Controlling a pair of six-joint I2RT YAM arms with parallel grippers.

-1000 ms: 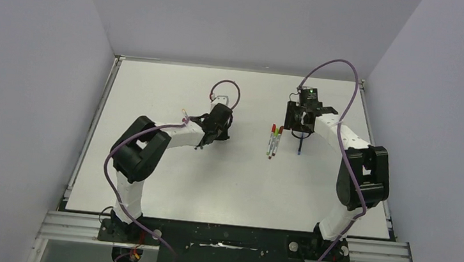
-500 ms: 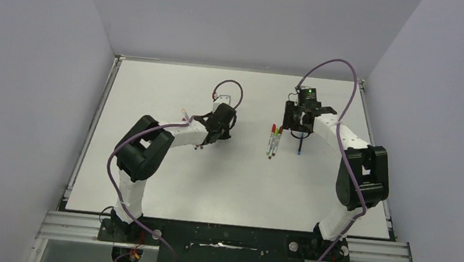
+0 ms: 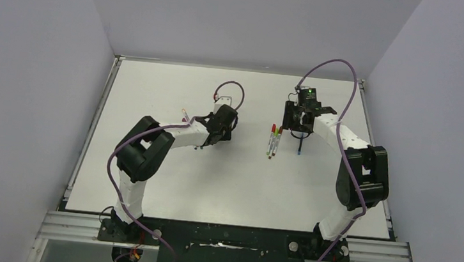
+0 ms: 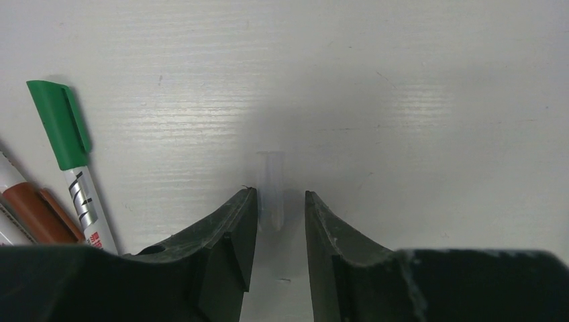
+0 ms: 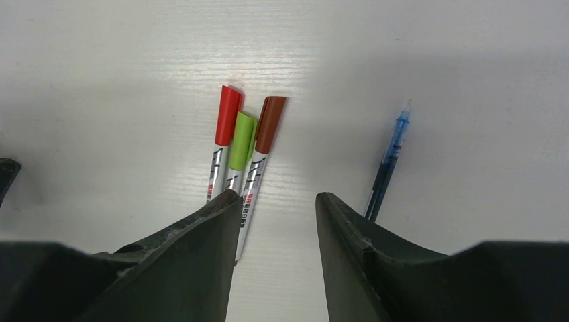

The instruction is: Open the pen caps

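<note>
Left wrist: left gripper (image 4: 280, 196) spread, clear pen cap (image 4: 271, 181) lying loose on the table between its tips, not pinched.
Looks like a cap set-down step. Green-capped pen (image 4: 70, 161) sits left of this gripper. Right gripper (image 5: 275, 198) is spread and empty, with 3 capped pens (image 5: 238, 147) just ahead-left of it and an uncapped blue pen (image 5: 388, 166) ahead-right. Next move likely needs 1 gripper on a barrel and 1 on its cap.
</note>
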